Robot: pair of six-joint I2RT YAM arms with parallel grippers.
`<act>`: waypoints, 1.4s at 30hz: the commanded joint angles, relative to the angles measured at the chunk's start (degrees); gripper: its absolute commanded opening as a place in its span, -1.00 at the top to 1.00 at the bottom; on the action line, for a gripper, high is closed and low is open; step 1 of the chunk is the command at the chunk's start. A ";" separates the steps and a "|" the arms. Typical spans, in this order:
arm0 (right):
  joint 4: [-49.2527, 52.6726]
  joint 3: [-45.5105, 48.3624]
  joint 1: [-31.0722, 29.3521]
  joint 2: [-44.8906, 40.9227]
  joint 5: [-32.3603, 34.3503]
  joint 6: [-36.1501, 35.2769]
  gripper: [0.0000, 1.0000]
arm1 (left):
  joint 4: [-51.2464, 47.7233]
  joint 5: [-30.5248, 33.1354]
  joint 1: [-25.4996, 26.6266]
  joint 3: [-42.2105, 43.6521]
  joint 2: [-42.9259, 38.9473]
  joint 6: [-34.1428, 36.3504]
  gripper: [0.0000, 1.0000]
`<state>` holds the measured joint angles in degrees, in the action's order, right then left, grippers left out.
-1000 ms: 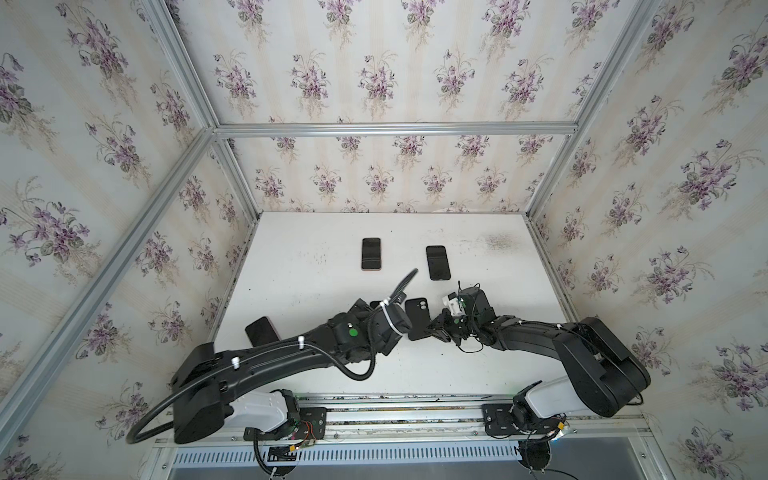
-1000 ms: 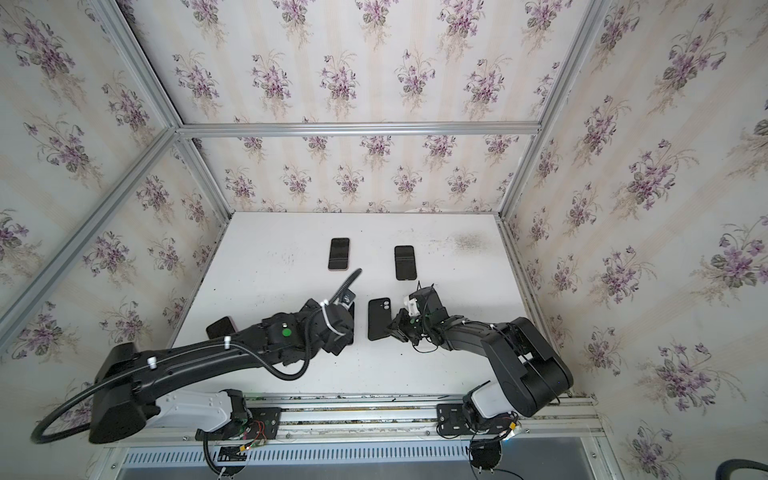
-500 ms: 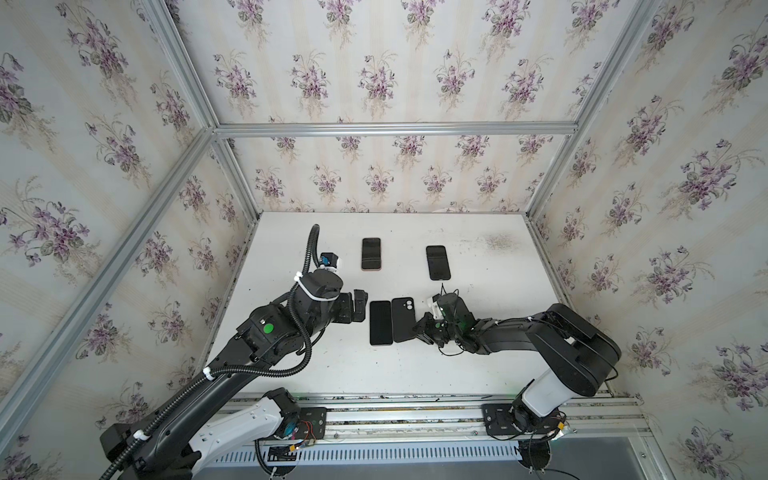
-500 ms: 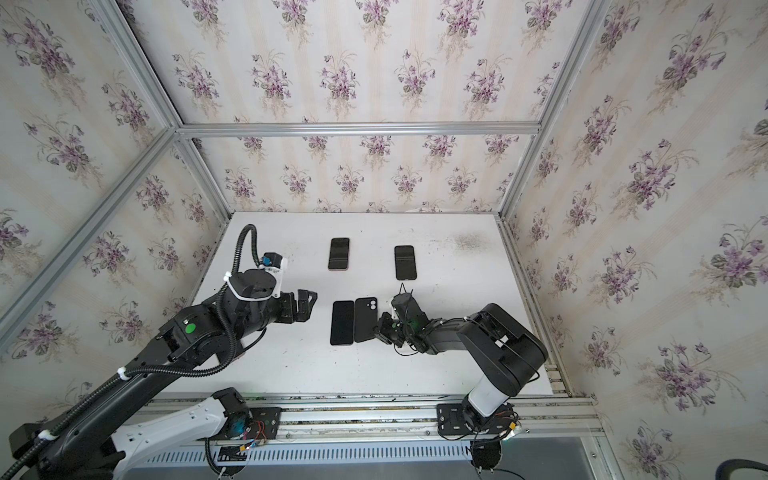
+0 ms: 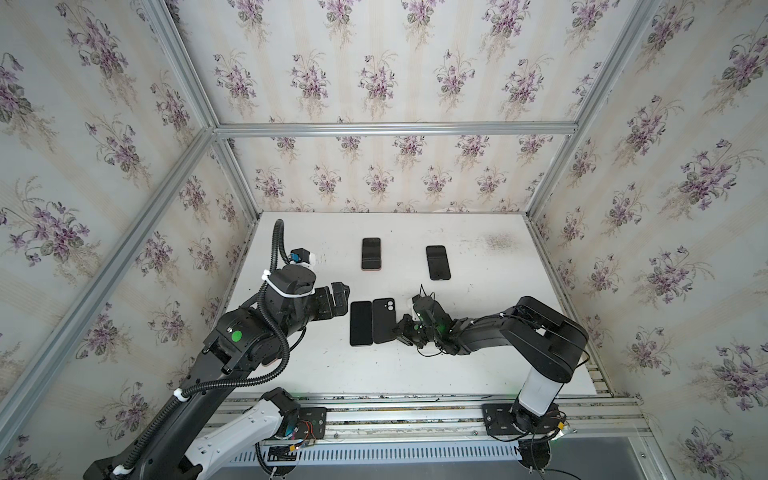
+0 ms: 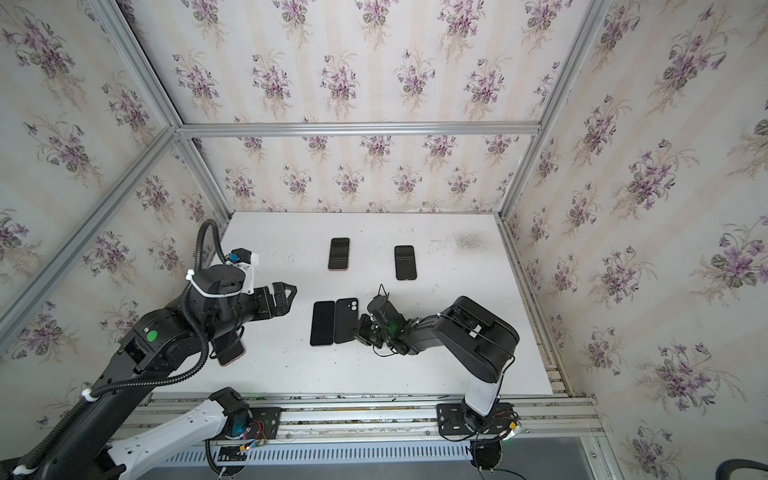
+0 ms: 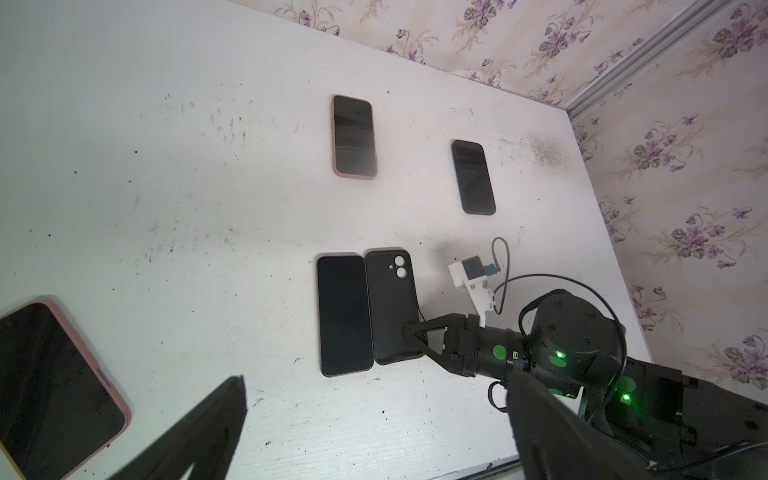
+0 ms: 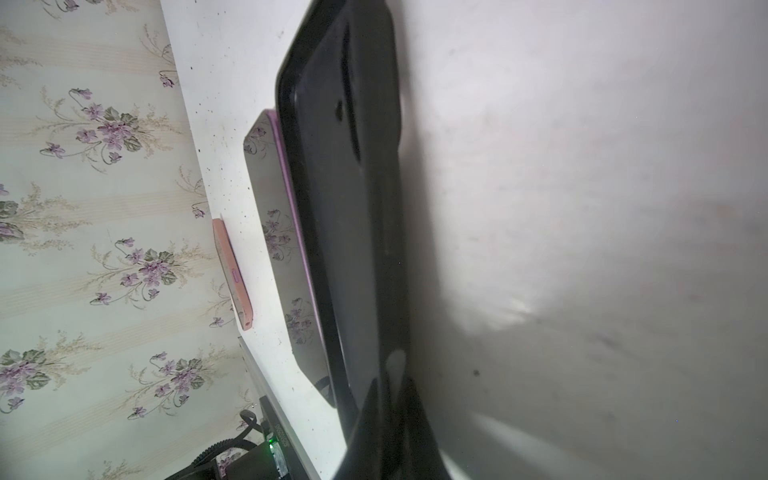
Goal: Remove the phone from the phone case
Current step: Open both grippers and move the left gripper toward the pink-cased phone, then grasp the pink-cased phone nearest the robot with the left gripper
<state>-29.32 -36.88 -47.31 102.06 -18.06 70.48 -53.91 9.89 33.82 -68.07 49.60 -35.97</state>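
Left pincer [image 5: 343, 300] back, phone [image 5: 360, 323] beside case [image 5: 384, 320]

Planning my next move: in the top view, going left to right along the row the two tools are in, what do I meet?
left tool, open → phone, screen up → black case, right beside it, camera cutouts showing → right tool, shut on the case's edge.

We see the slim black-screened phone with a pinkish rim [image 5: 360, 323] lying flat, screen up, near the middle of the white table [image 5: 478, 365], already out of its case. The black rubbery phone case [image 5: 384, 321], with two round camera holes, lies at its right in both top views, parallel to it, with their long edges touching.
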 commanded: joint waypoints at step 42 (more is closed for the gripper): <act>48.07 -12.69 6.28 -32.60 3.93 -33.18 -0.99 | -9.80 1.03 -40.41 8.79 7.25 0.48 -0.99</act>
<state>17.43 -49.06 -42.70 70.30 -12.75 39.16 -64.77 7.92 -3.92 -59.88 55.22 -39.07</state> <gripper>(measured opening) 0.995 0.996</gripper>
